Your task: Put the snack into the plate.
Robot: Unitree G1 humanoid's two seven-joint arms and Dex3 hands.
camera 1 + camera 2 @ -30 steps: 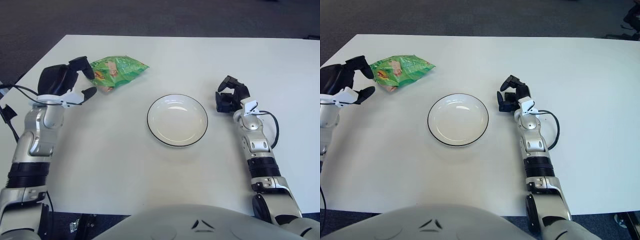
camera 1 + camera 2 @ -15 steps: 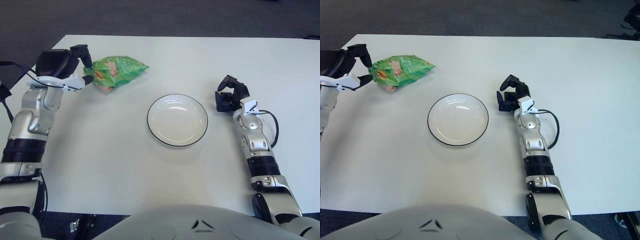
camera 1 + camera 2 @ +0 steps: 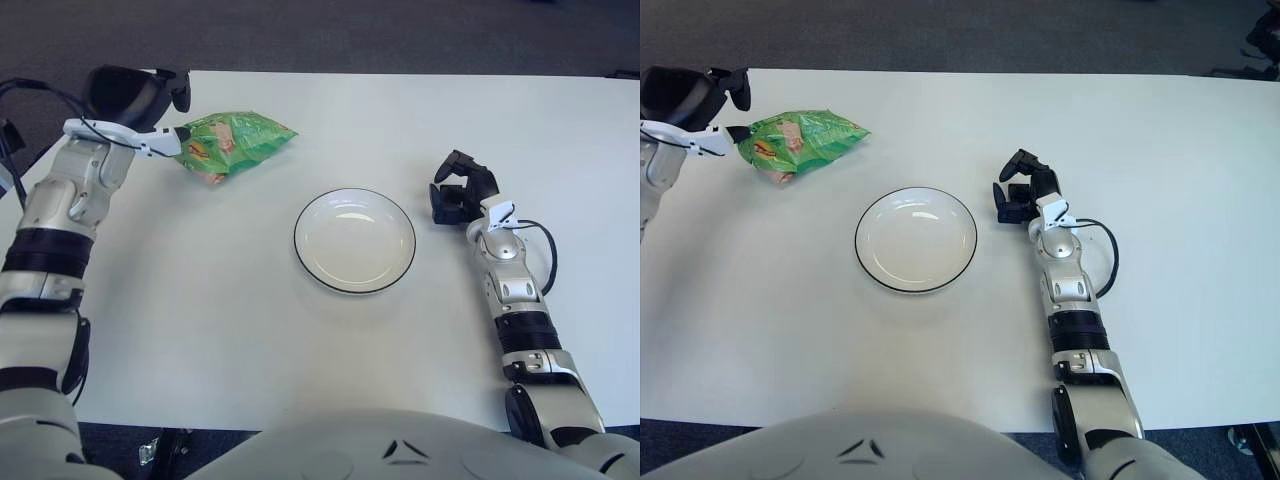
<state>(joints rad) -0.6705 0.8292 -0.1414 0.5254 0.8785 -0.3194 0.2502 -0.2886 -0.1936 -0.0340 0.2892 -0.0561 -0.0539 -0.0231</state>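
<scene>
Lengthwise, snack [image 3: 231, 143] left-to-right, flat.

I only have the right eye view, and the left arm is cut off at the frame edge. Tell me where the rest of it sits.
Observer: The left eye view shows the whole left forearm, coming in over the near edge of the table. The left robot hand is at the snack bag.
Operator: Report any cables near it.
Observer: A black cable arcs from the wrist off the picture's left side.

Glossy plate [image 3: 354, 240] — crinkly foil snack [image 3: 232, 143]
</scene>
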